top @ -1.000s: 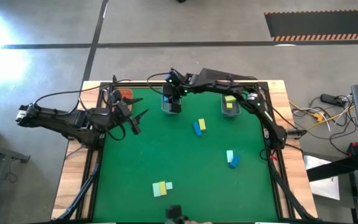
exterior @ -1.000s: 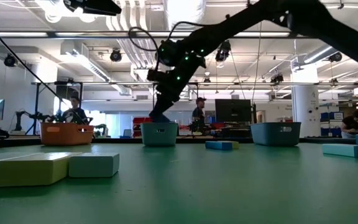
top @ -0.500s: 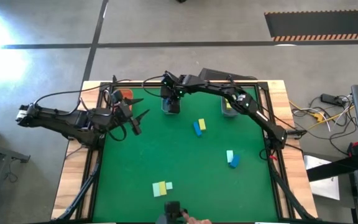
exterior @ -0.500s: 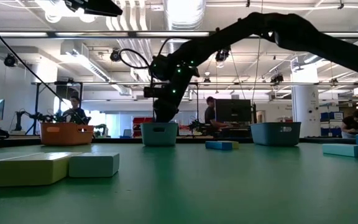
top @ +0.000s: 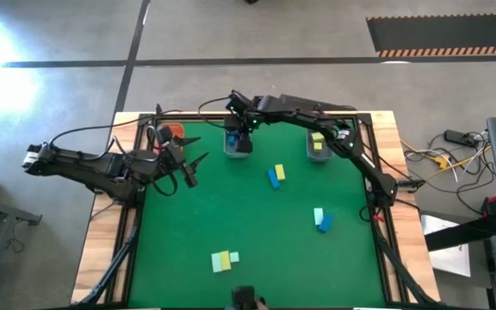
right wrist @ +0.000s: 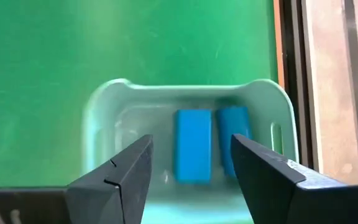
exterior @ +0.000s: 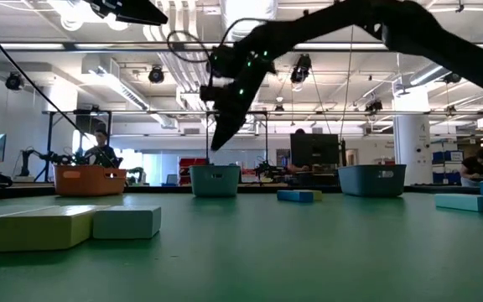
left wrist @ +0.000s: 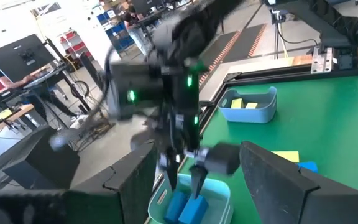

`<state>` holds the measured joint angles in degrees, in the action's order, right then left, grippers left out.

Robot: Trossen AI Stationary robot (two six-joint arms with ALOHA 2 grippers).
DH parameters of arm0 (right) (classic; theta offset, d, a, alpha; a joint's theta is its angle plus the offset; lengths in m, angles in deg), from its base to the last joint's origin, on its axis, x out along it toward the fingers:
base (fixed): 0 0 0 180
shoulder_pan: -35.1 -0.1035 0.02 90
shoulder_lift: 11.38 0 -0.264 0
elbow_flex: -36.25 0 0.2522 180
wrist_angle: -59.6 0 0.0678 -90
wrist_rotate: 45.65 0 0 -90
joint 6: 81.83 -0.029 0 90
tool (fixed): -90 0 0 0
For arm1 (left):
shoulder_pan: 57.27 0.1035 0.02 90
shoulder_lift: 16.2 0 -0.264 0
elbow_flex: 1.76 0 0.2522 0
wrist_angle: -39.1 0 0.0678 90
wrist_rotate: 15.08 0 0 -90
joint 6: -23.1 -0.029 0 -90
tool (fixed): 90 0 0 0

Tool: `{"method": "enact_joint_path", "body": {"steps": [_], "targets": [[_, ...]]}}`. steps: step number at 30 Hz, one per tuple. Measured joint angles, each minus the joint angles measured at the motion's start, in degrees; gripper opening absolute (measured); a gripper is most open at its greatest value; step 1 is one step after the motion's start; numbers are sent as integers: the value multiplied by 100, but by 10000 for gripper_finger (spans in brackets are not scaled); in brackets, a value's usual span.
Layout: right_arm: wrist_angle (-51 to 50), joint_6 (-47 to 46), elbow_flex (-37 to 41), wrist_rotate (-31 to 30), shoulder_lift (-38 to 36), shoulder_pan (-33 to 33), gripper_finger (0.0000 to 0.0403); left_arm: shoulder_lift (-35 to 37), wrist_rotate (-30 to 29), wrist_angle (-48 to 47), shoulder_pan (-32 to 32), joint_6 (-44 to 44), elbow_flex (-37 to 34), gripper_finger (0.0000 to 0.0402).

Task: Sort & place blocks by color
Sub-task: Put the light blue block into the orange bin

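Right gripper (right wrist: pixel 188 163) hanging directly above the clear bin (right wrist: pixel 104 112) at the mat's far edge, fingers spread wide, gripping nothing. Two blue blocks (right wrist: pixel 193 146) lying side by side inside that bin. Left gripper (top: pixel 188 168) waiting over the mat's left side near the orange bin (top: pixel 173 131), likewise parted and empty. Remaining blocks (top: pixel 275 175) sitting scattered across the green mat (top: pixel 248 215). Beyond the table, an open workshop, possibly with seated people at monitors.
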<state>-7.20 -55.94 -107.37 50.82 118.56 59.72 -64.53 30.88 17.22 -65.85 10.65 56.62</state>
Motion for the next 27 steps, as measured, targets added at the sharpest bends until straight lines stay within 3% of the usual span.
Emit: {"method": "enact_joint_path", "body": {"steps": [4, 10, 19, 23, 27], "targets": [[-672, -193, 12, 75, -519, -62, 204, -86, 1, -2, -1, 60, -2, 215], [-1282, -707, 415, 940, -1420, -177, 205, -409, 256, -429, -4, 770, 4, 215], [-133, -1487, 2575, 1083, -3198, -1041, 205, -1482, 3038, -1134, -242, 1862, 48, 215], [730, -1787, 3712, 843, -3989, -1581, 205, -2082, 3748, -1232, -832, 1946, 80, 215], [1587, -2152, 4703, 599, -4683, -2074, 205, -2628, 3946, -1192, -1453, 2265, 389, 215]]}}
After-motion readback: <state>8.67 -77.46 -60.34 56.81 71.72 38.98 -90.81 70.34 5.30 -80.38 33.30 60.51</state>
